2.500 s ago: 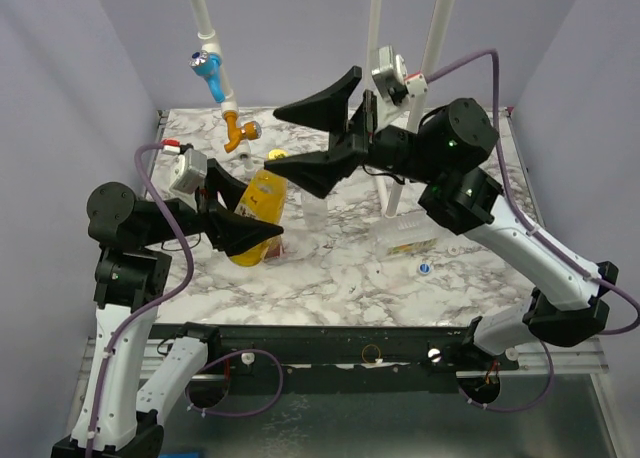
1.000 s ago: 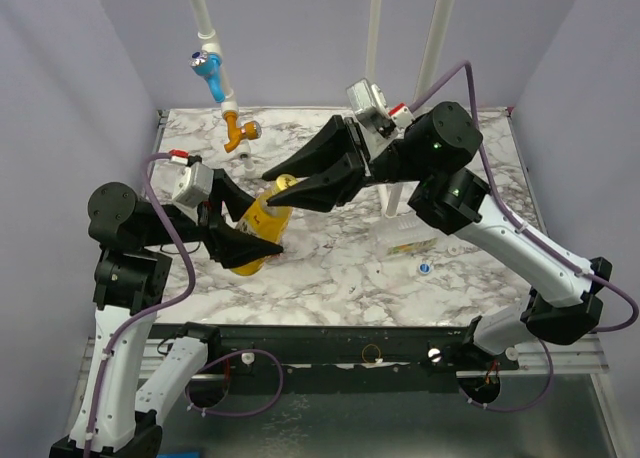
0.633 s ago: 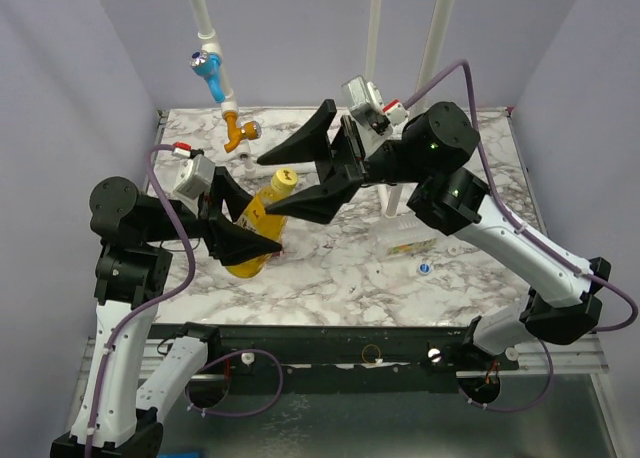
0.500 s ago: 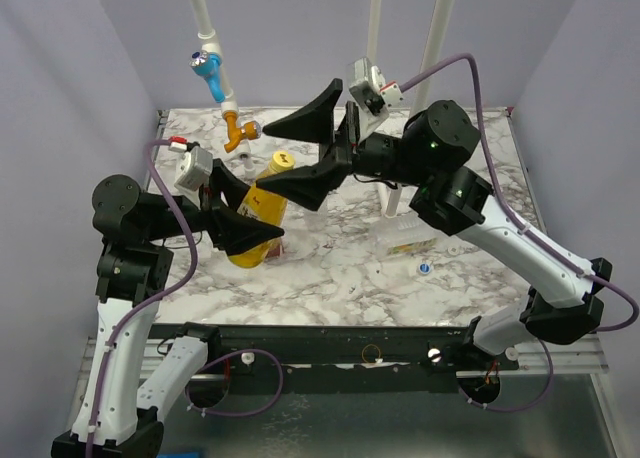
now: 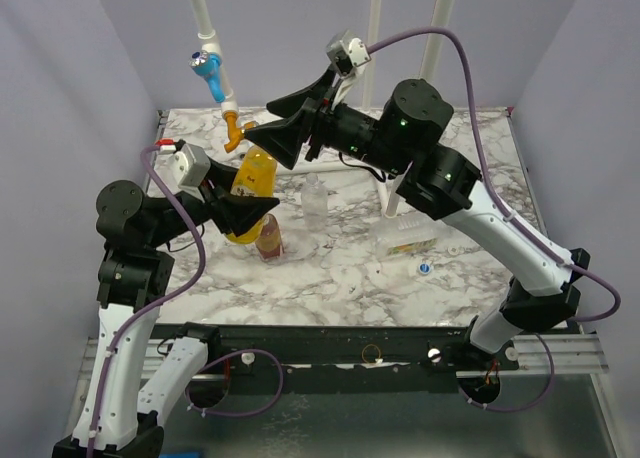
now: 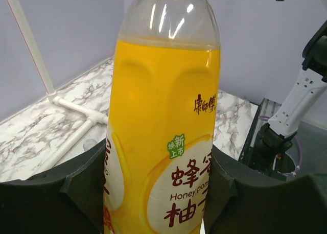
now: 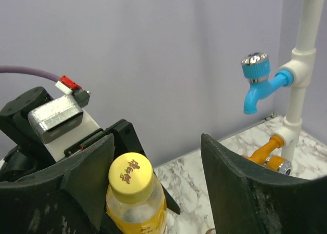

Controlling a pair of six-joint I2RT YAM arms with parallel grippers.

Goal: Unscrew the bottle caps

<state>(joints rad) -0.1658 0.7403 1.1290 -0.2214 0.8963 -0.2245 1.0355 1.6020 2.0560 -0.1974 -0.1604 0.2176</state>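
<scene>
My left gripper is shut on the yellow-orange bottle and holds it up off the table, its fingers pressed on both sides of the label. The bottle's yellow cap sits on the neck. My right gripper is open around that cap, which lies close to its left finger and far from the other. In the top view the right gripper hovers over the bottle's top and hides the cap. A blue-and-white cap lies loose on the table.
A small brown bottle and a slim clear bottle stand mid-table; a wider clear bottle lies on its side to the right. A blue tap on white pipe and an orange tap stand at the back left.
My right gripper has partly closed and swung down and back-left over the bottle. The left gripper has tipped the bottle more upright.
</scene>
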